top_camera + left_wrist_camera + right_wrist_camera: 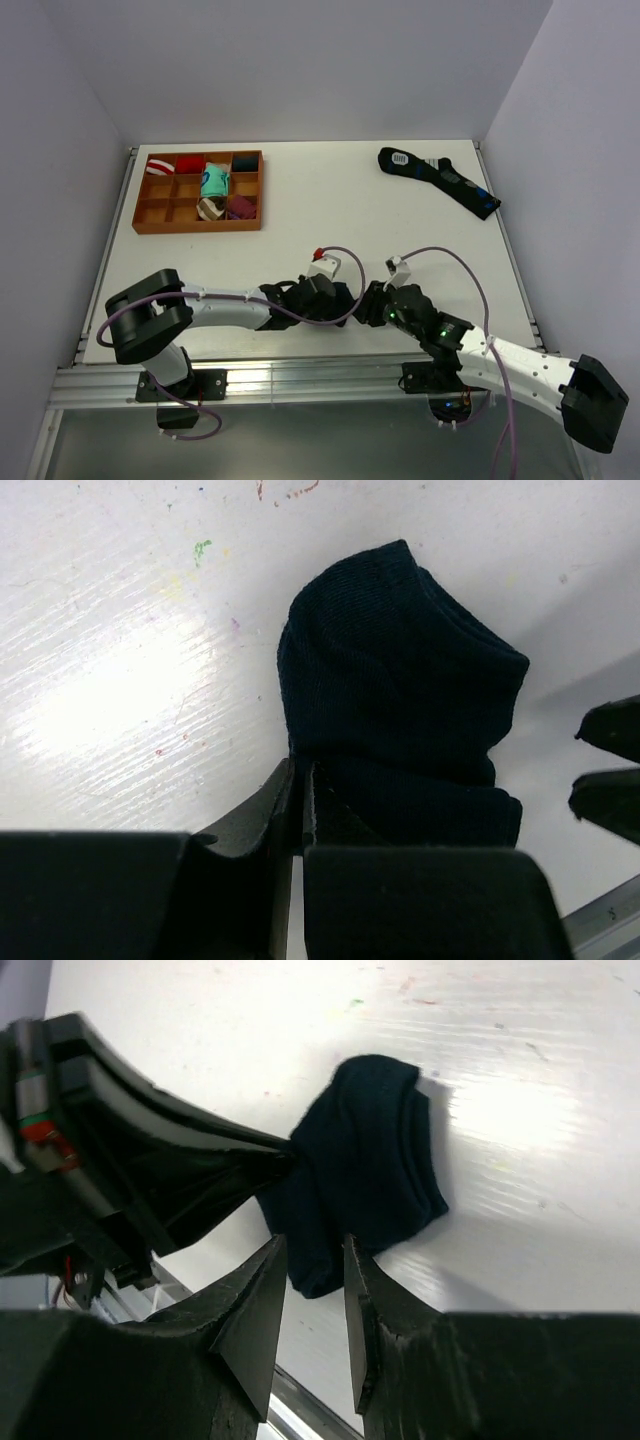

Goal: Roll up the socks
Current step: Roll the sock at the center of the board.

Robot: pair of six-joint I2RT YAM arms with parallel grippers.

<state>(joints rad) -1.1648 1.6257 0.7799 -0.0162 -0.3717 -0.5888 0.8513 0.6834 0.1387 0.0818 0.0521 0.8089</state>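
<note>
Right now the socks point(400, 690) lie on the white table point(120, 630) near its front edge, just between the two arms, and they are folded into a small dark lump. The left gripper point(300, 775) is almost closed, with only a thin crack between its two fingers. It looks like it nips the edge of the socks at the lump's near corner. I think it holds on there so the socks cannot slide away while the roll is made. The right gripper point(314, 1248) is open a little bit and has nothing in it. Its tips point at the other side of the lump, close by but not pinching, most likely so it can push or tuck the loose end over. The lump looks thick and soft, with folds on top, so the rolling seems partly done and not tight yet. Far off at the back of the table sits an orange tray point(197, 228) with bright sock bundles point(214, 183) in some of its boxes. A long black sock with blue patches point(440, 180) lies at the back right. Both are well apart from the arms, so they are not in the way.
</note>
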